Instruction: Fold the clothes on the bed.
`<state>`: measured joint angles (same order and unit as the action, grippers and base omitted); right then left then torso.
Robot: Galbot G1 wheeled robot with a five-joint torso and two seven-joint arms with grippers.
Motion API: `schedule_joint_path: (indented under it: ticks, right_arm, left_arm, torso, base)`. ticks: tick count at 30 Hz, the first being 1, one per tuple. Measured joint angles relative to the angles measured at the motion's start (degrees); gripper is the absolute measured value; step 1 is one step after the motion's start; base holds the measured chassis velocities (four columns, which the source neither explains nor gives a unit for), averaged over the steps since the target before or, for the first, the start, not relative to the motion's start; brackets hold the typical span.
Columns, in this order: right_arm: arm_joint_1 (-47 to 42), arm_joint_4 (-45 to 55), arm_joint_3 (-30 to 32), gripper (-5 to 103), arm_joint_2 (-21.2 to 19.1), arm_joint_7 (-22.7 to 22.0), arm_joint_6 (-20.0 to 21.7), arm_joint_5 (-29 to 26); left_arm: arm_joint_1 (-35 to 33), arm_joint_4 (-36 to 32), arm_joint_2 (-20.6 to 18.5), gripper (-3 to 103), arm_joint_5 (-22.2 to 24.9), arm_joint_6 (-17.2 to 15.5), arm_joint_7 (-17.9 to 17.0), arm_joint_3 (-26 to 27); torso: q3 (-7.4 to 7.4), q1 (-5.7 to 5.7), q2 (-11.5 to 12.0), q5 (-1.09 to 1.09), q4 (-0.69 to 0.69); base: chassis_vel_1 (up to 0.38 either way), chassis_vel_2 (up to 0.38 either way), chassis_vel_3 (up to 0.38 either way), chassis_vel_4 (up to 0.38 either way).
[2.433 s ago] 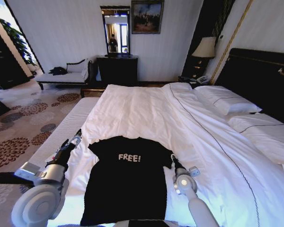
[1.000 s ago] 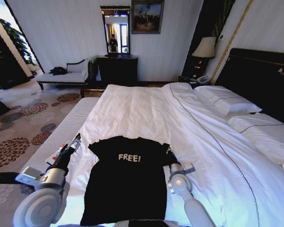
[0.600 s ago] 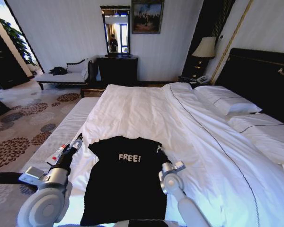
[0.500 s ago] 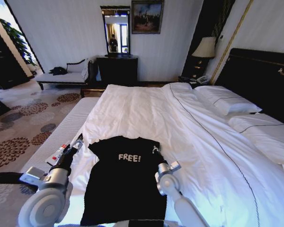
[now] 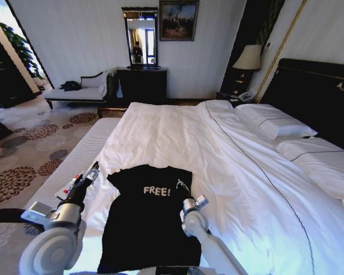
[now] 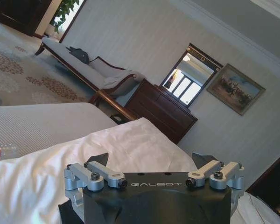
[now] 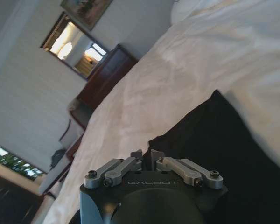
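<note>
The black T-shirt (image 5: 152, 220) lies near the bed's (image 5: 229, 166) foot edge, its right sleeve folded inward while the left sleeve and body are not yet folded. The right gripper (image 5: 180, 184) pinches that sleeve's cloth over the chest; the left gripper (image 5: 93, 169) hovers spread beside the left sleeve. A small bottle (image 5: 70, 183) lies at the bed's left edge, clear of the work.

High head view; low wrist views

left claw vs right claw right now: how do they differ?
The left claw is open, beside the T-shirt over the white duvet. The right claw is shut on the T-shirt's sleeve, above the black fabric near the lettering. Both point toward the far end of the bed.
</note>
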<state>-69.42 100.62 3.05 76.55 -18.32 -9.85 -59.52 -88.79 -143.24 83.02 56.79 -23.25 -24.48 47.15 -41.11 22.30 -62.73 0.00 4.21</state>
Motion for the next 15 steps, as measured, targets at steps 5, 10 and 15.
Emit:
schedule_joint_path:
  ticks: [5, 10, 15]
  right_arm:
    - [-2.38, 4.66, -0.4, 29, -0.4, 3.94, -1.47, -0.24]
    - [-3.27, 6.94, 1.31, 45, -0.26, 3.9, -1.82, -0.98]
    - [-3.44, 6.88, 5.49, 68, 0.6, 0.21, -1.83, -0.83]
  left_arm:
    - [1.09, 0.11, -0.52, 100, -0.25, 0.02, -0.07, -0.36]
    - [2.08, 1.82, -1.17, 100, -0.25, 0.23, -0.14, -0.08]
    - [3.91, 8.16, -3.11, 100, -0.58, 1.37, -0.78, 0.73]
  torso:
    - [0.0, 0.0, 0.0, 0.0, 0.0]
    - [0.0, 0.0, 0.0, 0.0, 0.0]
    - [0.0, 0.0, 0.0, 0.0, 0.0]
  base:
    - [0.0, 0.0, 0.0, 0.0]
    - [0.0, 0.0, 0.0, 0.0]
    - [0.0, 0.0, 0.0, 0.0]
